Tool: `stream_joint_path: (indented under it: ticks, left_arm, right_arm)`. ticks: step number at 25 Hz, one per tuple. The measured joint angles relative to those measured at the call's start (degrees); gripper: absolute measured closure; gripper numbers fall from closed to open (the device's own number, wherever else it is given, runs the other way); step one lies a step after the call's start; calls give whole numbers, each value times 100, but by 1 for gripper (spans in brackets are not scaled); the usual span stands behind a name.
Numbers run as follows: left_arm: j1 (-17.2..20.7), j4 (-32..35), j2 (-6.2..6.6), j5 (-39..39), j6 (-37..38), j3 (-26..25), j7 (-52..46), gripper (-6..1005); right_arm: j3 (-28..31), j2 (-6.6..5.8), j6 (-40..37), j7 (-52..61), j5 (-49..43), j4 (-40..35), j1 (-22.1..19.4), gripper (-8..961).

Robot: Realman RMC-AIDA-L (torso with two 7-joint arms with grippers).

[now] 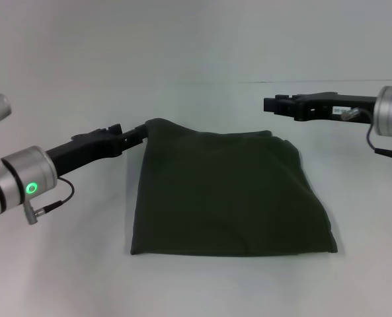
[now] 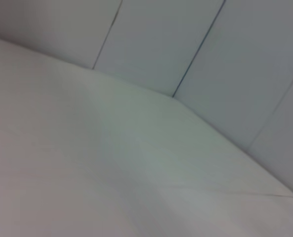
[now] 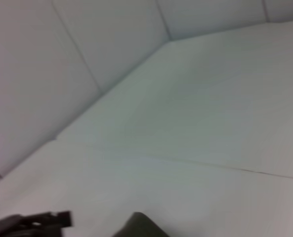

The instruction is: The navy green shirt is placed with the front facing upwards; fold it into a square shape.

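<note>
You are finishing the fold: the left claw (image 1: 141, 133) seems to be pinching the navy green shirt (image 1: 229, 195) at its far corner, so it needs releasing, while the right claw (image 1: 270, 104) is hovering clear, its fingers' state untellable.

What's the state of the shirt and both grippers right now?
navy green shirt: folded into a rough square on the table, lettering hidden, far-left corner raised.
left gripper: at the shirt's raised far-left corner, seemingly gripping it.
right gripper: raised clear of the shirt, beyond its far-right corner, holding nothing.
</note>
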Motion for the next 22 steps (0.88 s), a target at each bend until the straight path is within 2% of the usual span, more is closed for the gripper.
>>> stream_joint_path:
  ticks: [7,14,17,22]
  left_arm:
    - [-190,-81,-12,144,-644,480,-502,249]
    - [-334,-144,-34,147,-870,658,-494,117]
    - [-423,-213,-41,146,-993,745,-491,121]
    - [-614,-382,-44,123,-1216,807,-488,125]
  right_arm:
    - [424,-75,-520,5,-1,-61,-59,608]
    - [486,-75,-541,0,-7,-36,-127,275]
    - [487,-49,-544,-3,-20,-22,-135,158]
    - [491,-9,-505,-52,-27,-13,-161,162]
